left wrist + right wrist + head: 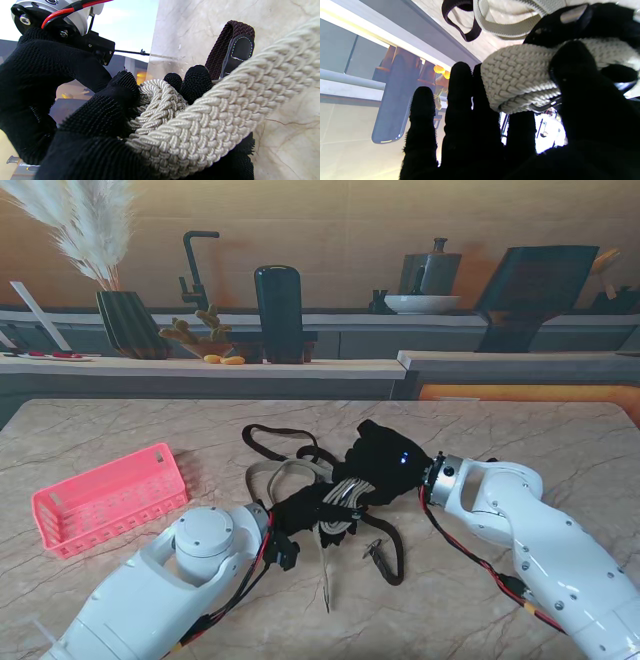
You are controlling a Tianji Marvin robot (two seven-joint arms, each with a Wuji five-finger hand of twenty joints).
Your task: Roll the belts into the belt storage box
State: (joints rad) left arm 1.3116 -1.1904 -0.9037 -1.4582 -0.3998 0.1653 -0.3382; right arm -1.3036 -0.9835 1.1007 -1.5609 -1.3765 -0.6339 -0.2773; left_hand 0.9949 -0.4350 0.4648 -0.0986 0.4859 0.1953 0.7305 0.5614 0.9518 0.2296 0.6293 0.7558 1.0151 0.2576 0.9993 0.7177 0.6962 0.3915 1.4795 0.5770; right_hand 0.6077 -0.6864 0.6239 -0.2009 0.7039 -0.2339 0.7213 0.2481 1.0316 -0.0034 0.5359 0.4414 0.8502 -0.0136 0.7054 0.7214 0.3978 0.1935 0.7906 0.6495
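A cream woven belt [342,492] is partly coiled in the middle of the table, held between both black-gloved hands. My left hand [300,513] grips the coil from the near side; its wrist view shows the cream belt [197,125] across the palm with fingers [195,82] curled on it. My right hand [385,460] clamps the same coil from the far right, thumb pressed on the cream belt [520,75]. A dark brown belt [275,442] loops behind the hands, and its end [232,47] lies beside the coil. The pink storage box [108,498] stands at the left, apart from both hands.
A loose tail of the cream belt [325,575] and a dark strap with a buckle [385,555] trail toward me on the marble table [520,430]. A counter with a vase, a tap and a dark bottle [278,312] runs behind the table's far edge.
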